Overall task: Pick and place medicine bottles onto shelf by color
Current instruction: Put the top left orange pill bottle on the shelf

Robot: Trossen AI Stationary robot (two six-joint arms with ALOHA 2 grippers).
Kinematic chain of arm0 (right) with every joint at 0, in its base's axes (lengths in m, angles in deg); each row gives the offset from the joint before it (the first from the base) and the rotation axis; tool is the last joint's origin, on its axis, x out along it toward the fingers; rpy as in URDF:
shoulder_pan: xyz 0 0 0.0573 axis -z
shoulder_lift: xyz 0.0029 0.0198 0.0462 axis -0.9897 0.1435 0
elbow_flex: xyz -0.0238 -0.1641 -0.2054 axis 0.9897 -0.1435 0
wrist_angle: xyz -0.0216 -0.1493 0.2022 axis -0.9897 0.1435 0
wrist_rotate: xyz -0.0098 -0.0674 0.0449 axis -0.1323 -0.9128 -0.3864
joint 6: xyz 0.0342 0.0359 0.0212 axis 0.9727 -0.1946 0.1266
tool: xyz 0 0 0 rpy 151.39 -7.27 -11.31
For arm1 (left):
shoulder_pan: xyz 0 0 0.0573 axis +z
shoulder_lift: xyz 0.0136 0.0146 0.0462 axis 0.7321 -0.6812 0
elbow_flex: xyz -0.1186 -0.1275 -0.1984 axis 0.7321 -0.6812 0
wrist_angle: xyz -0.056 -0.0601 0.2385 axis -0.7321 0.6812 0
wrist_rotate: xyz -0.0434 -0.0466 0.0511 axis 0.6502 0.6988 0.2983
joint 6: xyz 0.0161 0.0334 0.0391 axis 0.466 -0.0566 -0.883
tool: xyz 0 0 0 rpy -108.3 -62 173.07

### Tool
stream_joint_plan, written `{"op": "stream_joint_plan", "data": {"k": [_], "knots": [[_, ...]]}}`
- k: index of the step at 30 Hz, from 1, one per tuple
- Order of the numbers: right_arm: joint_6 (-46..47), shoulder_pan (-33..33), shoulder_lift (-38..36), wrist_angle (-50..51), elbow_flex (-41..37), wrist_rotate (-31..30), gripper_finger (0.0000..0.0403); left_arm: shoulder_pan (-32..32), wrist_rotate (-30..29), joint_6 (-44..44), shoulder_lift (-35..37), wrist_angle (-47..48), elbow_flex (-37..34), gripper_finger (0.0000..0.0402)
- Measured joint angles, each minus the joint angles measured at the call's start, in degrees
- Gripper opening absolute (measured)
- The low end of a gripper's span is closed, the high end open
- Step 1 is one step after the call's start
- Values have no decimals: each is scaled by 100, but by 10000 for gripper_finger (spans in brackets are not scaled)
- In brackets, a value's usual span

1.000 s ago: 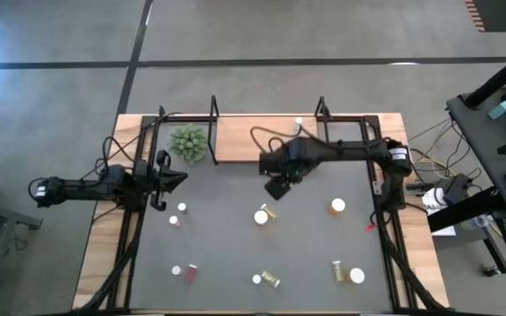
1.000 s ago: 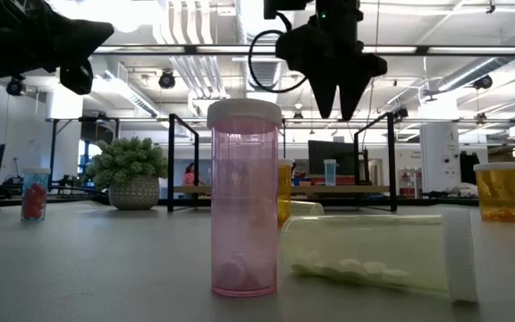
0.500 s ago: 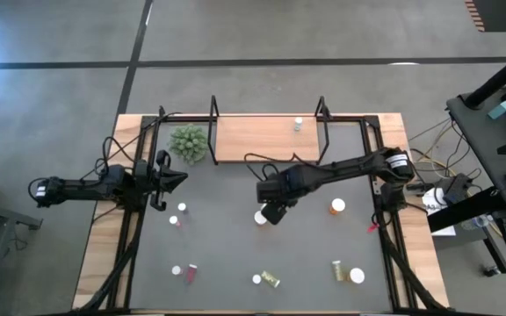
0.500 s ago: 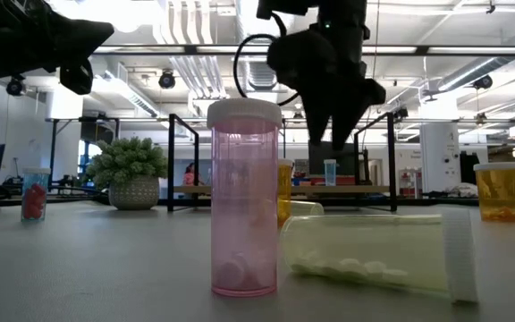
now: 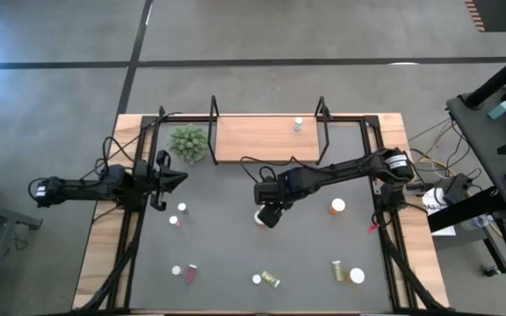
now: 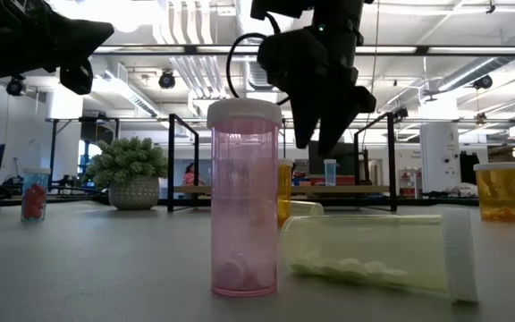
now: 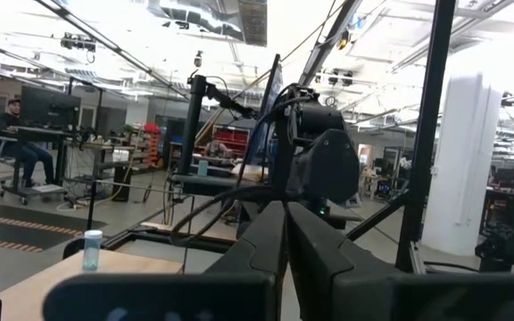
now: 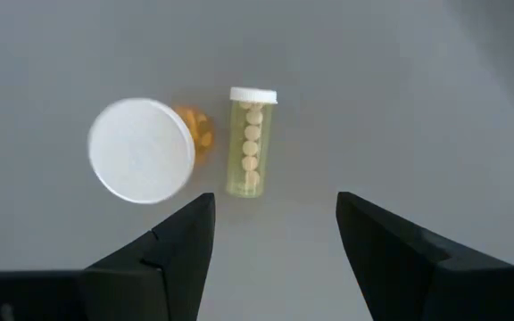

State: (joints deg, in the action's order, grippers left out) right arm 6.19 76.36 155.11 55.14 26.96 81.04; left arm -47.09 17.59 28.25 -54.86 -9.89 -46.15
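I had the right end effector [image 8: 275,259] spread wide above two bottles mid-mat: an upright orange bottle [image 8: 141,150] with a round white cap, and beside it a clear yellow-green bottle [image 8: 250,143] lying flat, holding a row of pale tablets. The left end effector [image 5: 167,178] was clenched near the plant [image 5: 188,142]. One small bottle [image 5: 298,124] stood on the wooden shelf [image 5: 257,139]

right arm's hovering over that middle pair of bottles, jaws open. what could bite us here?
1. The right gripper is open above two bottles set close together: a lying yellow-green bottle and an upright orange bottle. Closing could clip or tip the wrong one.
2. The yellow-green bottle lies on its side, so a nudge from a finger might roll it away.
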Motion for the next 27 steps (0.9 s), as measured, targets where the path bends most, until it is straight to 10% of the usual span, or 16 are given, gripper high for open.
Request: {"op": "stream_joint_plan", "data": {"k": [27], "knots": [[-29, -575, 180, -529, 377, -194, 308, -1, 0, 2, 0, 0, 2, 0]]}}
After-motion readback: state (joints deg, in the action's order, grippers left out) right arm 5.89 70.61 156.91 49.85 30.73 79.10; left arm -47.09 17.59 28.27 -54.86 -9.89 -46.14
